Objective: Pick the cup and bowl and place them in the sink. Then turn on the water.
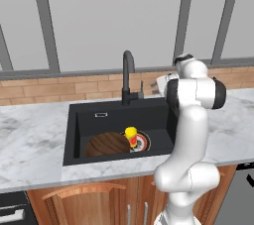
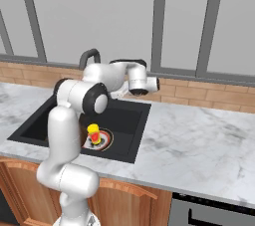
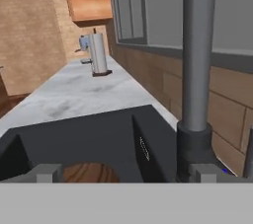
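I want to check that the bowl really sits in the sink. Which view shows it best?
The left base view: the bowl lies whole on the sink floor beside the cup. The hand view catches just a brown sliver of it at the bottom; in the right base view the arm covers that spot.

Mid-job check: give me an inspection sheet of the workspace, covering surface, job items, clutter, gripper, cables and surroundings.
Surface: grey-veined marble counter around the sink.
Sink: black basin with a patterned dish partly covered by the cup.
Bowl: lying in the sink, left of the patterned dish.
Cup: upright in the sink, at the bowl's right edge.
Faucet: black gooseneck at the sink's back rim; no water stream seen.
Clutter: a metal appliance far down the counter.
Gripper: behind the sink near the faucet base, holding nothing; it looks wide open.
Cables: nothing seen.
Surroundings: brick backsplash, grey window frames, wooden cabinets below.
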